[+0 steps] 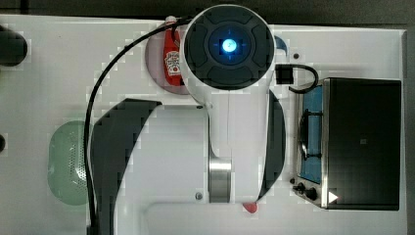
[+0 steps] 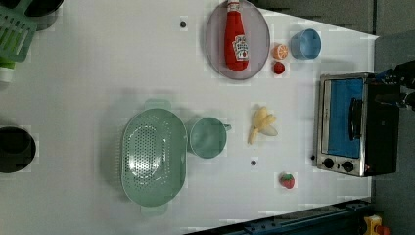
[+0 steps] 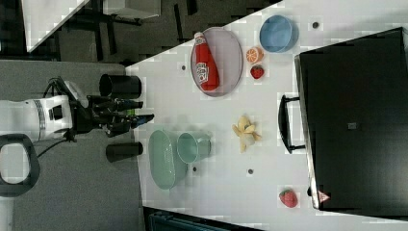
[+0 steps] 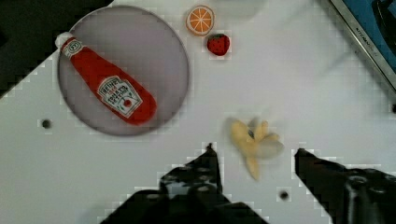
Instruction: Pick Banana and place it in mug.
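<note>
Banana (image 4: 254, 142) is lying near the wrist view's lower centre, framed between the gripper's (image 4: 254, 151) 2 spread, empty fingers, its long axis running roughly crosswise to their gap.

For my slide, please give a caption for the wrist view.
Open gripper above the peeled banana, beside the ketchup bottle on its plate.

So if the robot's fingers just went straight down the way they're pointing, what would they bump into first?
Probably the banana. In the wrist view the open gripper has it lying between the two fingers, so they would likely land on the table either side of it. How high it hangs is hard to judge.
</note>
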